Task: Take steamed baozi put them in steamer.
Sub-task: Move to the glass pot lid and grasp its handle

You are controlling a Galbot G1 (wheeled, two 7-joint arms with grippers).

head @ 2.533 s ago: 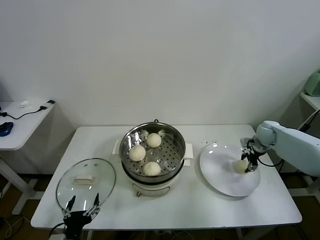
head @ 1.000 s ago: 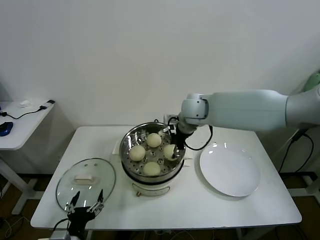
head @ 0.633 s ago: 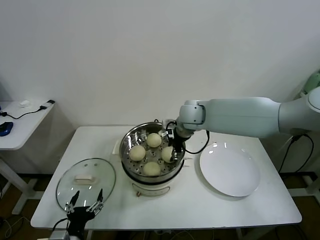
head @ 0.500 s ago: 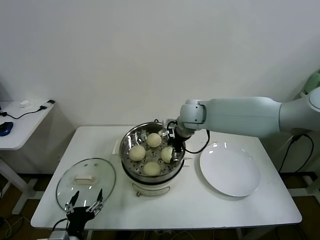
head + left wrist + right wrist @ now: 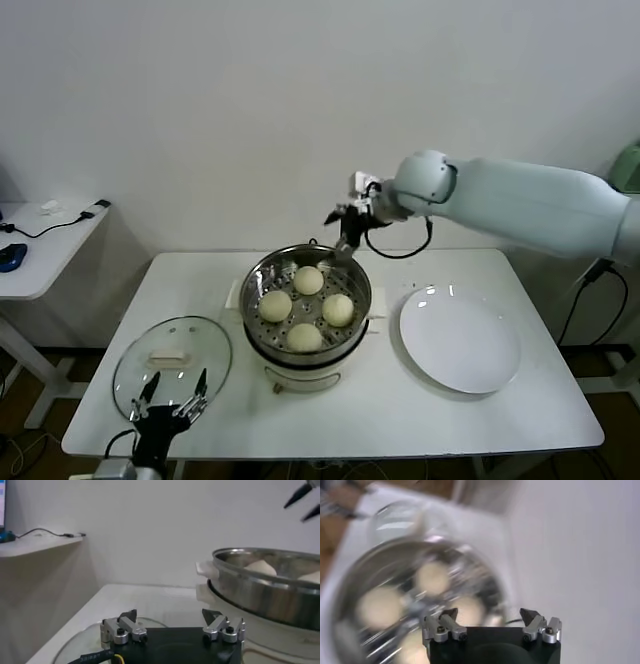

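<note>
All four steamed baozi (image 5: 338,309) sit in the steamer (image 5: 306,305), and your plate (image 5: 460,340) is bare. Right gripper (image 5: 344,226) hangs above the pot's far rim, jaws spread, holding nothing. Left gripper (image 5: 166,402), jaws spread too, idles by the glass lid (image 5: 171,364), so it's nearer.

four steamed baozi sat in the steamer (image 5: 300,345): one at the back (image 5: 308,280), one at the left (image 5: 275,305), one at the right (image 5: 338,309), one at the front (image 5: 304,337). one steamer. one white plate (image 5: 460,340), right of the steamer, with no bun on it. one glass lid (image 5: 171,365), left of the steamer. one white table (image 5: 400,410) under it all. one side table (image 5: 35,250) further left of the steamer. two grippers: right gripper (image 5: 342,218) above the steamer's back rim, left gripper (image 5: 165,400) by the lid.
</note>
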